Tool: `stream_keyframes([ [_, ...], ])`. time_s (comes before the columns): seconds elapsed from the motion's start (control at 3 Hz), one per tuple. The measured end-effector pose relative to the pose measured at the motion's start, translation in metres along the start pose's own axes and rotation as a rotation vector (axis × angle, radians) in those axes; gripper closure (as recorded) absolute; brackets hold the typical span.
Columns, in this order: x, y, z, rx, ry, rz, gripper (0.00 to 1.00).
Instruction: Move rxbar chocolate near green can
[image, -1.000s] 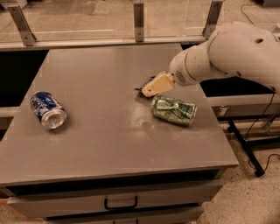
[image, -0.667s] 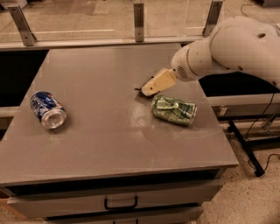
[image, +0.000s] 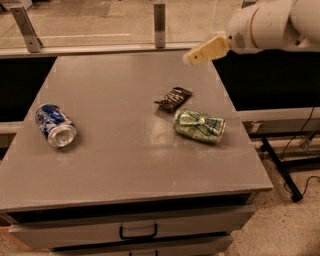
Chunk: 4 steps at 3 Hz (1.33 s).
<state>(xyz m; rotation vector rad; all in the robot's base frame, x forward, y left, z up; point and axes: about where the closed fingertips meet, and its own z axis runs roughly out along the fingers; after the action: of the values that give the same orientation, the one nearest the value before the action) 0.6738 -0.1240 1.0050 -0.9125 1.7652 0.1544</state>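
Observation:
The rxbar chocolate (image: 173, 98), a small dark brown-black wrapper, lies flat on the grey table (image: 115, 170) right of centre. The green can (image: 199, 126), dented, lies on its side just to the bar's front right, a small gap apart. My gripper (image: 191, 57), cream-coloured on a white arm, hangs in the air above the table's back right part. It is well behind and above the bar and holds nothing.
A blue and white can (image: 55, 125) lies on its side at the table's left. A drawer with a black handle (image: 138, 232) is under the front edge. A glass rail with metal posts (image: 159, 22) runs behind the table. Cables (image: 292, 150) lie on the floor at right.
My gripper was low at the bar beside the green can; it has now risen and pulled back to the right. The bar lies uncovered on the table.

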Motion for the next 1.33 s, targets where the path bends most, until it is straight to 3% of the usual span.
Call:
stream_keyframes([
  [0.33, -0.035, -0.023, -0.009, -0.049, -0.12, -0.076, 0.0],
  [0.67, -0.079, -0.028, -0.015, -0.114, -0.212, -0.249, 0.0],
  [1.0, -0.107, -0.042, -0.039, -0.077, -0.26, -0.356, 0.0],
  [1.33, -0.107, -0.042, -0.038, -0.076, -0.261, -0.355, 0.0],
])
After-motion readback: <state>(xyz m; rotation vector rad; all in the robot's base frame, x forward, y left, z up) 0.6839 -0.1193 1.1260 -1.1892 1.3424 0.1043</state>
